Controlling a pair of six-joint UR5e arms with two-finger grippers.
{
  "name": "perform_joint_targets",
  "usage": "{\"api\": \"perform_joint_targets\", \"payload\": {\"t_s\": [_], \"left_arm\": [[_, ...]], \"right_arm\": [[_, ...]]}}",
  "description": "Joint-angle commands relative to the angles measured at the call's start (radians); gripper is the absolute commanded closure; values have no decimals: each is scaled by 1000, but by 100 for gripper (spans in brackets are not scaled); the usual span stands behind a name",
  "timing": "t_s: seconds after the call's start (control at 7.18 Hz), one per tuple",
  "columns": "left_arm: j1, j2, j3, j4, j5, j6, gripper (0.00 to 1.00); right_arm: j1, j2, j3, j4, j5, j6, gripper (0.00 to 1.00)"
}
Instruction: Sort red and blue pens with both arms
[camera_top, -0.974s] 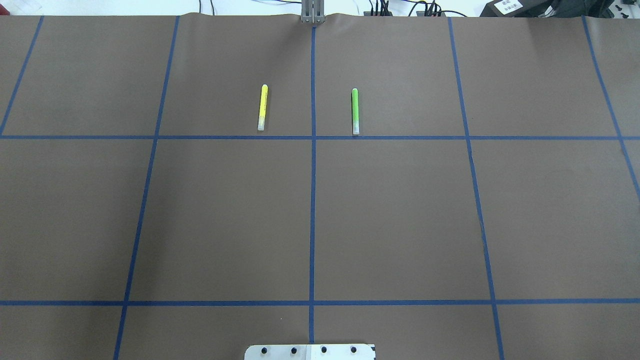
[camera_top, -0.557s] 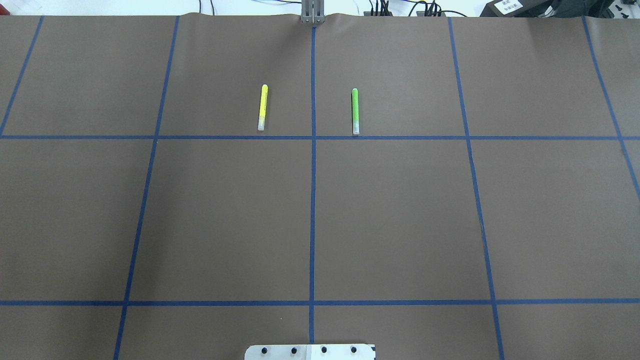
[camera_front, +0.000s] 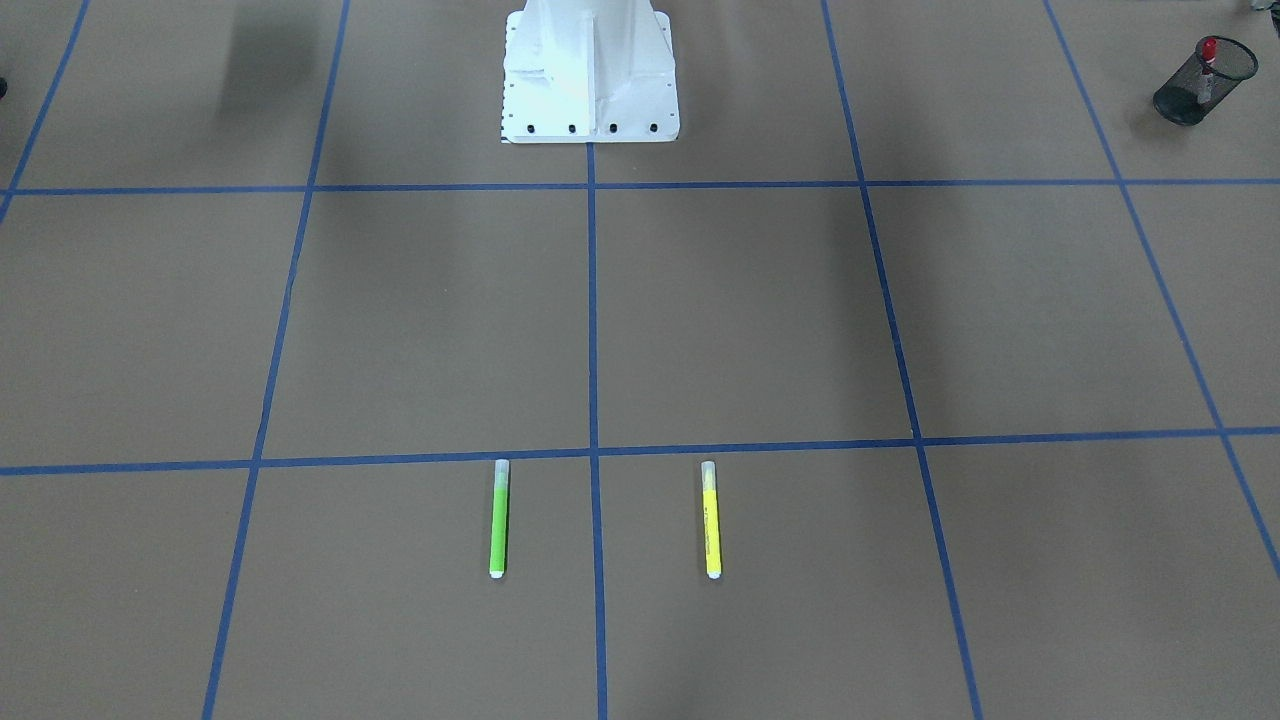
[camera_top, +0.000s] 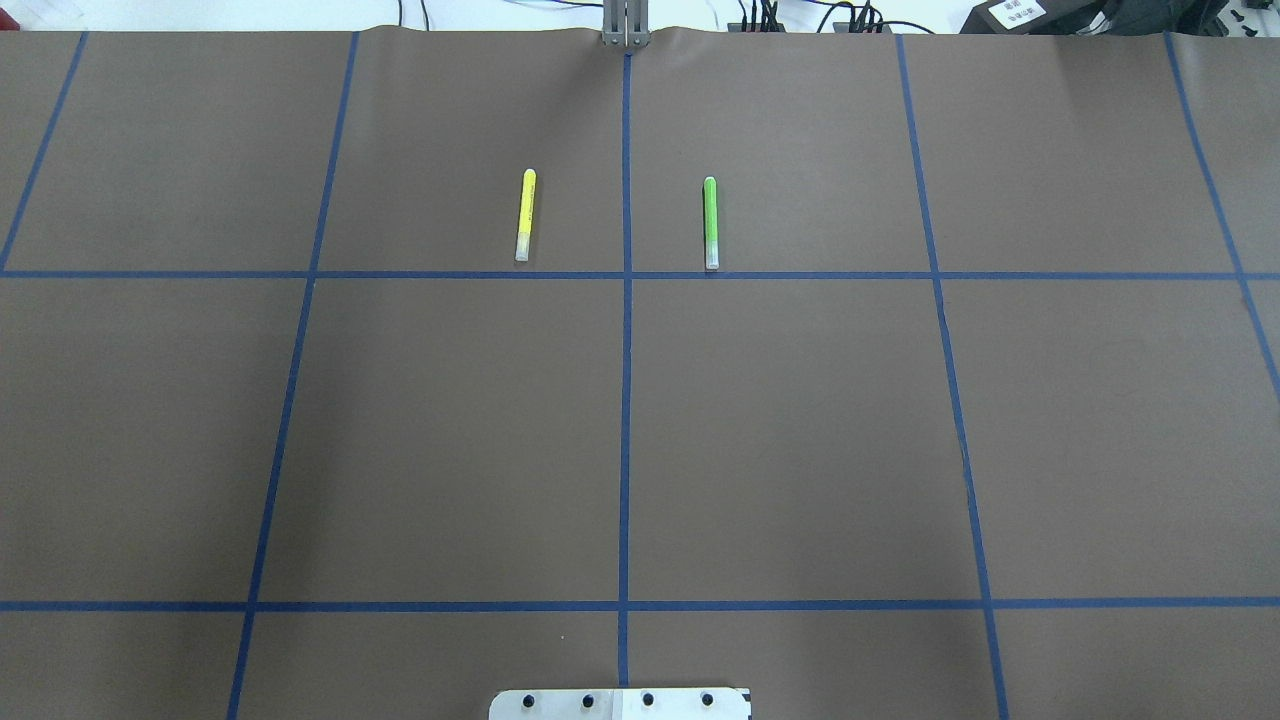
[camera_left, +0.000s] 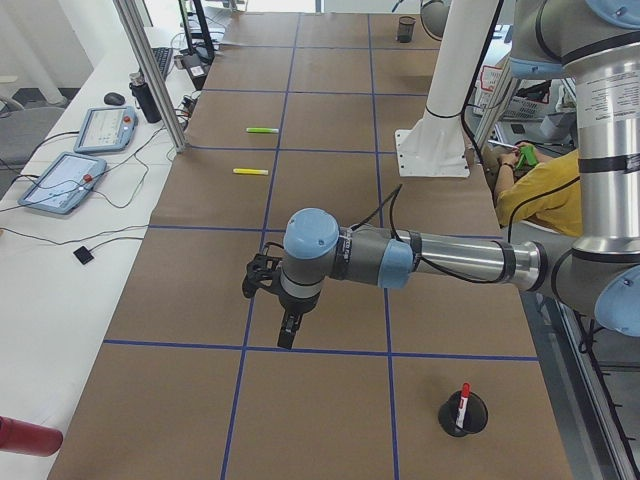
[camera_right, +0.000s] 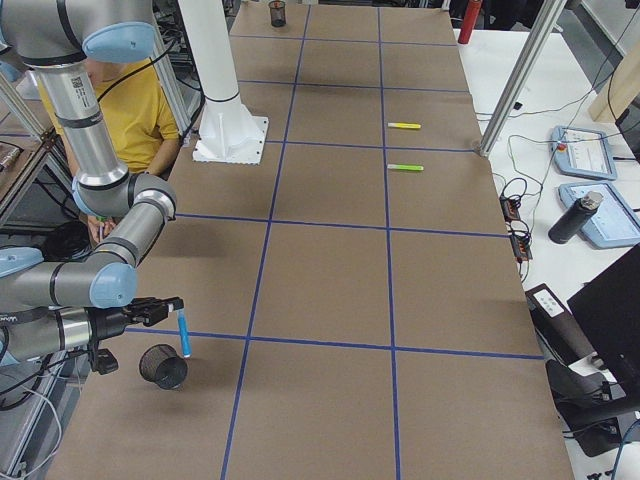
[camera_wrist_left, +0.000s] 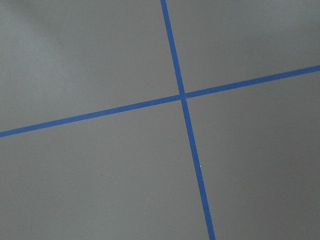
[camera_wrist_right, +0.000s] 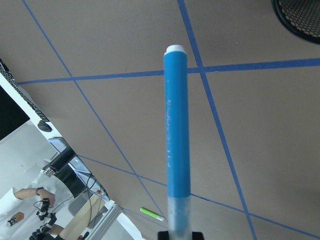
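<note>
The desk (camera_top: 800, 450) middle is unchanged. The right pincer (camera_wrist_right: 181, 235) holds the blue pen (camera_wrist_right: 176, 135) near a cup (camera_right: 163, 367), undropped. The red pen (camera_left: 462, 400) stands in the other cup (camera_left: 464, 420); the left pincer is empty.

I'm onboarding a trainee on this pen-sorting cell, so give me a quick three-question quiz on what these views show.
1. True or false: the red marker stands in a black mesh cup.
2. What does the right gripper hold? A) the red marker B) the blue highlighter C) nothing
3. Fill in: the pen lying flat near the green highlighter is ____ in colour.

Key: 1 true; 2 B; 3 yellow, the yellow highlighter.
</note>
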Motion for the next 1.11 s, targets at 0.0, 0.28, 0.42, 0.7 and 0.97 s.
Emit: {"api": "perform_joint_targets", "payload": {"t_s": [0.0, 0.28, 0.42, 0.7, 0.97], "left_arm": [[0, 1, 0, -5, 0, 1, 0], [2, -1, -1, -7, 0, 1, 0], [2, 1, 0, -29, 0, 0, 0], [2, 1, 0, -39, 2, 0, 0], [2, 1, 0, -39, 2, 0, 0]], "right_arm": [[60, -1, -5, -4, -55, 1, 100], [74, -1, -5, -1, -91, 2, 100], [76, 12, -5, 3, -118, 1, 100], [102, 74, -3, 14, -308, -1, 100], [154, 83, -5, 29, -443, 8, 100]]}}
